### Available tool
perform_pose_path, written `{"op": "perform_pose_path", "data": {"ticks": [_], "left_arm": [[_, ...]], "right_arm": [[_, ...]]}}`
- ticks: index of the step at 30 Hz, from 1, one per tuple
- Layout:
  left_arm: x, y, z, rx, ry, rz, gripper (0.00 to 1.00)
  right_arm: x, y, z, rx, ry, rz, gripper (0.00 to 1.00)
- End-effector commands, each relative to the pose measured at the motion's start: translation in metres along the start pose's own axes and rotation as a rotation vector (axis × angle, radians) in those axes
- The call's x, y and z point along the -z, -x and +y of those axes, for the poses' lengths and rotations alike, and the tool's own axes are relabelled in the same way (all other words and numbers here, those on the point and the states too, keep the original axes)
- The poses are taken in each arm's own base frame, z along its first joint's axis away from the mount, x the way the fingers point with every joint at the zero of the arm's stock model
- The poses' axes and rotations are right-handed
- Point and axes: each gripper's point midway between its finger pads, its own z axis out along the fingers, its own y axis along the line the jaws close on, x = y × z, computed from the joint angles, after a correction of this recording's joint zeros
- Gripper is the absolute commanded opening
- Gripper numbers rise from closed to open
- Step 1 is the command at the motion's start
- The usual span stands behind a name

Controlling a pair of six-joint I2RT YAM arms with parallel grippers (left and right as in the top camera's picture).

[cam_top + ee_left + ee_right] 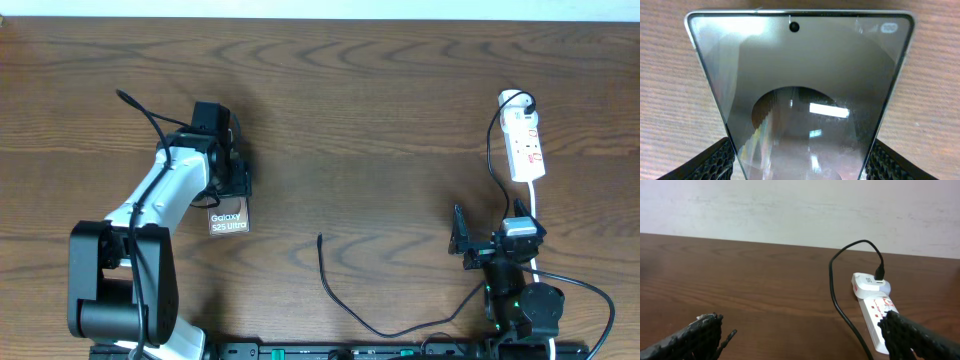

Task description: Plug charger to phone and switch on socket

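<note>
Overhead: my left gripper (230,190) sits on the phone (228,220), left of centre. The charger (335,290) lies loose mid-table, with the socket (526,148) far right.

Left wrist: partly spread pads (715,162) clamp the phone's edges, and its port is out of frame.

Right wrist: the right gripper (805,340) is spread wide and empty.

I judge we're steadying the phone. Next I need the charger's tip picked up. I can't read the switches.

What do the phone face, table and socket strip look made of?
The phone face looks like glossy glass: it mirrors bright lights. The table seems wood or wood-look laminate, matte, with visible grain. The socket strip is probably smooth white plastic, slightly shiny.
</note>
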Motion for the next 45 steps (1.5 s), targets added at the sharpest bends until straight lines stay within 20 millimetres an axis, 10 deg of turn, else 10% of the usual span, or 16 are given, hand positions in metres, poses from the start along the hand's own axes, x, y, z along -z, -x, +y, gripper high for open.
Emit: {"op": "perform_pose_path", "data": {"ticks": [1,17,19,24,26,45], "left_arm": [[-0.008,-0.007,0.010,0.002,0.048,0.005,0.08],[-0.056,-0.013,0.017,-0.054,0.099,0.043,0.08],[-0.056,-0.013,0.017,-0.054,0.099,0.045,0.15],[-0.056,-0.016,0.018,-0.052,0.101,0.055,0.78],[-0.056,-0.016,0.018,-0.052,0.101,0.057,0.88],[-0.056,-0.030,0.003,-0.106,0.006,0.119,0.95]], "right_arm": [[0.000,0.000,0.000,0.013,-0.002,0.000,0.99],[0.000,0.000,0.000,0.013,-0.002,0.000,0.99],[0.000,0.000,0.000,0.013,-0.002,0.000,0.99],[0.000,0.000,0.000,0.013,-0.002,0.000,0.99],[0.000,0.000,0.000,0.013,-0.002,0.000,0.99],[0.000,0.000,0.000,0.013,-0.002,0.000,0.99]]}}
